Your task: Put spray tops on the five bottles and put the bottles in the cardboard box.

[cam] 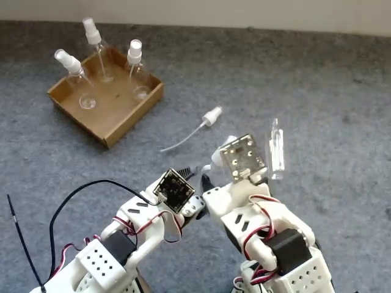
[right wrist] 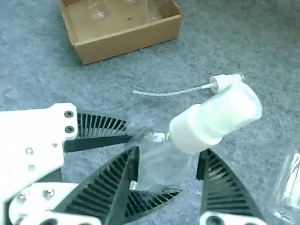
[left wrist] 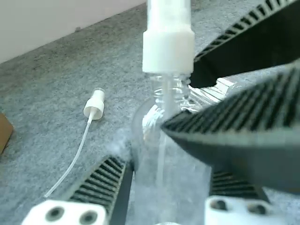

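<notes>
A clear bottle point(left wrist: 161, 154) stands upright between the fingers of my left gripper point(left wrist: 168, 187), which is shut on its body. A white spray top point(left wrist: 168, 42) sits on its neck. My right gripper point(right wrist: 168, 157) comes in from the other side, its ribbed fingers point(left wrist: 243, 131) open around the same bottle point(right wrist: 157, 164) just under the white collar point(right wrist: 213, 117). A loose spray top point(cam: 211, 117) with a long tube lies on the carpet beyond. Another bare bottle point(cam: 277, 149) lies on its side beside the right arm.
The cardboard box point(cam: 131, 125) sits at the far left with three capped bottles point(cam: 135, 64) standing in it. Grey carpet stretches open between the box and the arms. Black and red cables point(cam: 61, 213) loop near the left arm's base.
</notes>
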